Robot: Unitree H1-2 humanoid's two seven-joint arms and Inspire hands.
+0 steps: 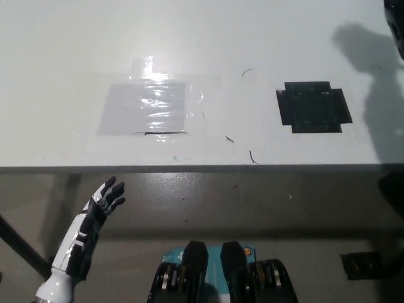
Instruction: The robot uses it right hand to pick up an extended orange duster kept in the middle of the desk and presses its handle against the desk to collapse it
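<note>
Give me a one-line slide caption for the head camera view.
White desk with a clear tape patch and black tape square; left hand open below the desk edge; no duster visible.

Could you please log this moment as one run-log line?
duster: out of view | right hand: mostly out of frame, top right | black tape patch: bare | left hand: open, resting below desk edge

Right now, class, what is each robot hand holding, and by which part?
The left hand holds nothing; it hangs open below the desk edge. The right hand is almost wholly out of view at the top right, so its hold cannot be told.
</note>
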